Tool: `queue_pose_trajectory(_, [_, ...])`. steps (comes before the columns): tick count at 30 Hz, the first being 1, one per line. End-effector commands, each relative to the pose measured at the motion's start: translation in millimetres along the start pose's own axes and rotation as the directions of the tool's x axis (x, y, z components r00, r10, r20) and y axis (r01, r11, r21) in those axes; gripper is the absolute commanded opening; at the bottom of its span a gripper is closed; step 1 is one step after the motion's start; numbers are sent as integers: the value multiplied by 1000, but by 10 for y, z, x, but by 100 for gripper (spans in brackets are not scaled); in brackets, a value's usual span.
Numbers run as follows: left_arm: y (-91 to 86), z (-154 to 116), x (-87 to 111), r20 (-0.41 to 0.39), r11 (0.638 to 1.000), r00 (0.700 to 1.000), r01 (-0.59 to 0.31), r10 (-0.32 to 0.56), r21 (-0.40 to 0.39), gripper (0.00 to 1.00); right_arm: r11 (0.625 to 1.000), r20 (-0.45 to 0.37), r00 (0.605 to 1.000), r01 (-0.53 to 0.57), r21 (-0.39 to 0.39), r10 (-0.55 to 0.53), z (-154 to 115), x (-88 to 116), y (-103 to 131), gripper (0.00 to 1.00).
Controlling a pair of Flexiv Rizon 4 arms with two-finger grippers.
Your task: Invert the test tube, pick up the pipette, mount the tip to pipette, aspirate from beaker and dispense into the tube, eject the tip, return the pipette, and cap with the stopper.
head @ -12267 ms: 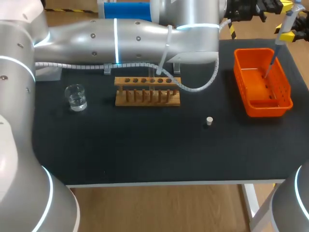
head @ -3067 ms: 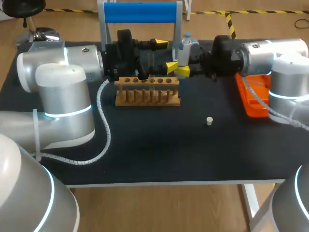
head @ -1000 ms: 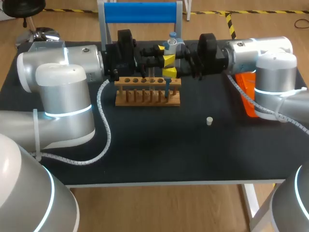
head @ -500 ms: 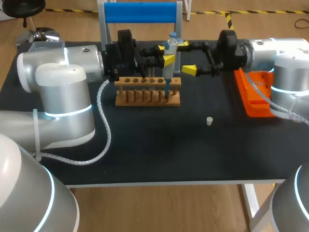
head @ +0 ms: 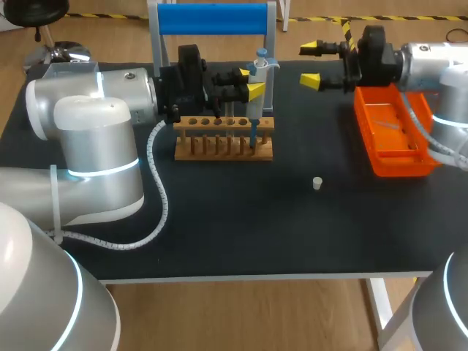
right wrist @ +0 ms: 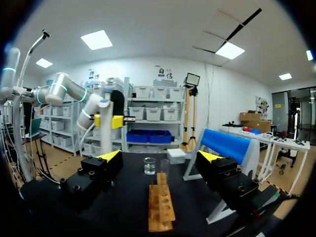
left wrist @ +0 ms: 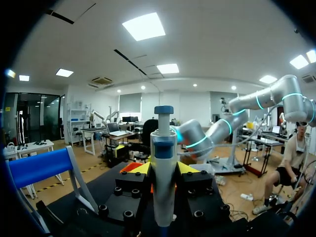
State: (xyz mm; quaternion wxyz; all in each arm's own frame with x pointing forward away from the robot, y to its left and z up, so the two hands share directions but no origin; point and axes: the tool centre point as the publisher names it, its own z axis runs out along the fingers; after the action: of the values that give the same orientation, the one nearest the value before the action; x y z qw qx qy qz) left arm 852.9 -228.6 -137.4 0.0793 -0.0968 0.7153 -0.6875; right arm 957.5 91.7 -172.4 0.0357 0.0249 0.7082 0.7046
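From the left wrist, the pipette [left wrist: 163, 173] covers most of the left gripper's [left wrist: 164, 169] yellow tips, and its lower end is cut off. In the head view, the left arm [head: 95, 124] hides the beaker [right wrist: 149, 166], and the pipette's end is lost among the rack's [head: 223, 139] posts.

The left arm lies level across the table's back. Its gripper [head: 251, 82] points rightward, fingers clamped on the pipette [head: 254, 110]. The right arm's gripper [head: 311, 64] points leftward, fingers spread wide apart.

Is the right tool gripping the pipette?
No, the right tool stands open and empty near the orange bin; the left tool holds the pipette.
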Motion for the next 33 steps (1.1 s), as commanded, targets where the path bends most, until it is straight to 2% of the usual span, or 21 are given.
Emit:
queue_pose_trajectory(1, [7,14,9,6,1000,1000,-1,1,3,0,1000,20,1000,-6,30,6,133,-190,36,100])
queue_pose_trajectory(14, [7,14,9,6,1000,1000,-1,1,3,0,991,134,991,-27,134,9,521,-727,-28,100])
queue_pose_trajectory(25, [7,14,9,6,1000,1000,-1,1,3,0,978,172,985,-16,207,-20,852,-998,-66,100])
queue_pose_trajectory(33, [7,14,9,6,1000,1000,-1,1,3,0,971,196,980,-9,240,-39,976,-1190,-27,100])
